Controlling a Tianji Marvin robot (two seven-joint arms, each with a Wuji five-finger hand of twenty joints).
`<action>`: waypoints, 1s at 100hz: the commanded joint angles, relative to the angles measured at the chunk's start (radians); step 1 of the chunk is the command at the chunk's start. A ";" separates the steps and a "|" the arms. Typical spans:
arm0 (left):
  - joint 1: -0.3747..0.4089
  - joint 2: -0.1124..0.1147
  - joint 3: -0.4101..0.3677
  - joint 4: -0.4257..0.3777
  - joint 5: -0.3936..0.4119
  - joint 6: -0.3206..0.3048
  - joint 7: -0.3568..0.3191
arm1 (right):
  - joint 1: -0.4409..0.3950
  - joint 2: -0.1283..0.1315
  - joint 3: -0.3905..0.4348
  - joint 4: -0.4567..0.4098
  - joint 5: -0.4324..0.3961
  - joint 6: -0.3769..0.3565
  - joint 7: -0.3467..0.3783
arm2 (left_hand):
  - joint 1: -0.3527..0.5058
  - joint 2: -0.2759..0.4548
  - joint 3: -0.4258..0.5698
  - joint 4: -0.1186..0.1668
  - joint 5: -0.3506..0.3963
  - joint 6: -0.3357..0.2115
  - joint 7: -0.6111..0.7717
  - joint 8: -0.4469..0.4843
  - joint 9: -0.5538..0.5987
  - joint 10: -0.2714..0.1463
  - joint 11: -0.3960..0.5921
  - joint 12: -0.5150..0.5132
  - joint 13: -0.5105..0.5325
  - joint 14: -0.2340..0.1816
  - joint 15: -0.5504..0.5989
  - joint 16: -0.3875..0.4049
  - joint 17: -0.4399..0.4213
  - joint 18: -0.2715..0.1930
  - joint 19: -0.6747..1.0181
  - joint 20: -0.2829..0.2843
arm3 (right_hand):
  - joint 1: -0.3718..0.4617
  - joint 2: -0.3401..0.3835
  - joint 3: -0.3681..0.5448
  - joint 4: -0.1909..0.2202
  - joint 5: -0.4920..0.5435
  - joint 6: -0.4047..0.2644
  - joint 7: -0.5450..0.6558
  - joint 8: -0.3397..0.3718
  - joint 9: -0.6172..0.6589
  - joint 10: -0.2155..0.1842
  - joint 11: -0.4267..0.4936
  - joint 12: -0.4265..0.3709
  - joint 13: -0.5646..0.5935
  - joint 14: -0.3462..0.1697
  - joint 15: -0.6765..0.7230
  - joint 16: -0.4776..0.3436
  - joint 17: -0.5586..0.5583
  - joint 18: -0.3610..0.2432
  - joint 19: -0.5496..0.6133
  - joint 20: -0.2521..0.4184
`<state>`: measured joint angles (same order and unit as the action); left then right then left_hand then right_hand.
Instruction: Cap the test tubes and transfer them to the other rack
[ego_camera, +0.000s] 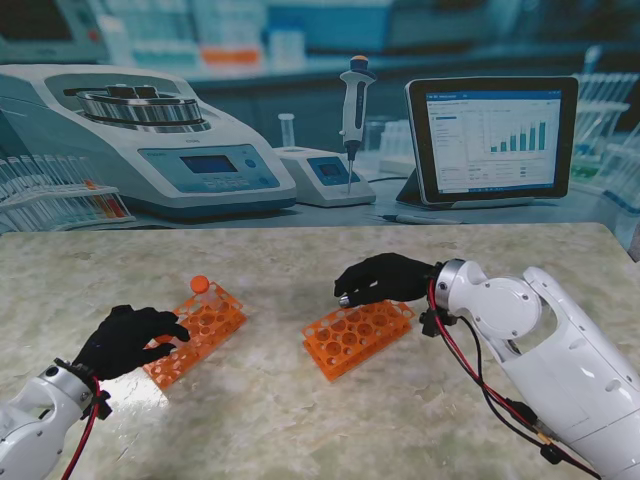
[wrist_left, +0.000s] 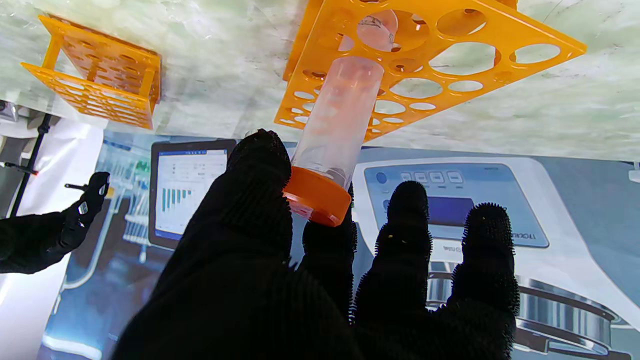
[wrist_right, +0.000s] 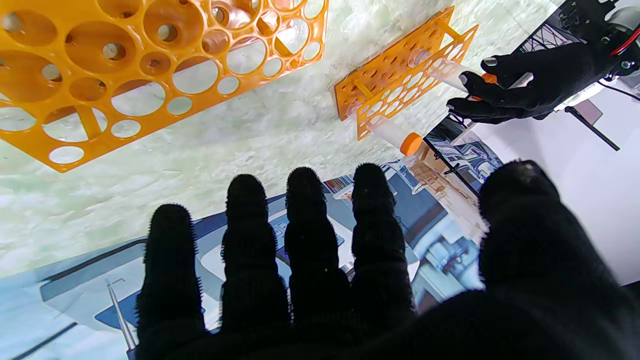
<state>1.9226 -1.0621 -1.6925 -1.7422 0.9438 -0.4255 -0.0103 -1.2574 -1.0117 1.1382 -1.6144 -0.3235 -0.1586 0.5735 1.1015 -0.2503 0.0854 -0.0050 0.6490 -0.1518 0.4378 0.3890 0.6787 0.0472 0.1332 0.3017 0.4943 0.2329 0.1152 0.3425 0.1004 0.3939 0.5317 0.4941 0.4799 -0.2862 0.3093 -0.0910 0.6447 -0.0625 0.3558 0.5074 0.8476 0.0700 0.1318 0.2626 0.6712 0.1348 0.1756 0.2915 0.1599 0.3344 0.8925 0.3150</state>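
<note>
Looking down from the stand, the left hand (ego_camera: 128, 338) rests over the left rack (ego_camera: 197, 332), where 1 capped tube (ego_camera: 200, 285) stands at its far end. The left wrist view shows thumb and fingers (wrist_left: 260, 165) open around another capped test tube (wrist_left: 340, 120) seated in that rack. The right wrist view shows the right hand (wrist_right: 320, 280) spread, holding nothing, near the right rack (wrist_right: 150, 75).

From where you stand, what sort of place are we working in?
It is dressed as a lab bench, though the centrifuge, pipette and chart screen look like a printed backdrop, not real gear. The real things are two orange tube racks on a marbled table.
</note>
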 joint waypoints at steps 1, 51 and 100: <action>0.005 0.001 0.000 0.000 0.003 0.000 0.000 | -0.009 0.003 0.000 -0.009 -0.003 -0.002 0.006 | -0.014 0.041 -0.013 0.031 0.006 0.020 -0.047 -0.025 -0.032 0.030 -0.031 -0.048 -0.047 0.027 -0.031 -0.035 -0.038 0.035 -0.073 -0.058 | 0.016 0.021 -0.014 0.024 0.030 -0.028 0.009 0.011 0.006 -0.029 0.007 0.008 0.018 -0.021 -0.024 -0.002 -0.014 0.019 0.000 -0.017; -0.007 0.003 -0.011 -0.025 -0.006 -0.018 -0.024 | -0.040 0.006 0.031 -0.041 -0.011 -0.021 0.006 | -0.200 0.152 -0.075 0.007 -0.057 0.074 -0.171 -0.122 -0.150 0.065 -0.089 -0.186 -0.195 0.030 -0.094 -0.175 -0.096 0.015 -0.286 -0.213 | 0.010 0.021 -0.013 0.023 0.027 -0.026 0.007 0.010 0.003 -0.029 0.006 0.008 0.015 -0.022 -0.025 -0.003 -0.018 0.019 -0.004 -0.019; -0.067 -0.003 0.066 -0.069 -0.078 -0.005 -0.028 | -0.148 0.006 0.120 -0.125 -0.053 -0.052 -0.029 | -0.237 0.217 -0.093 0.009 -0.107 0.144 -0.234 -0.169 -0.167 0.095 -0.095 -0.203 -0.174 0.044 -0.084 -0.176 -0.092 0.026 -0.320 -0.215 | 0.003 0.034 -0.009 0.023 -0.003 -0.020 -0.010 0.003 -0.021 -0.027 -0.005 0.001 0.003 -0.023 -0.030 -0.007 -0.024 0.017 -0.009 -0.024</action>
<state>1.8682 -1.0601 -1.6419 -1.7939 0.8753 -0.4369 -0.0366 -1.3789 -1.0074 1.2509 -1.7252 -0.3712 -0.2061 0.5534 0.8923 -0.0829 0.0125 -0.0036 0.5733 -0.0254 0.2338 0.2365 0.5327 0.1289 0.0584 0.1230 0.3348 0.2589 0.0346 0.1842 0.0194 0.4036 0.2692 0.3117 0.4799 -0.2860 0.3093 -0.0906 0.6446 -0.0629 0.3559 0.5074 0.8452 0.0699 0.1315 0.2626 0.6713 0.1348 0.1756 0.2915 0.1559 0.3344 0.8919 0.3134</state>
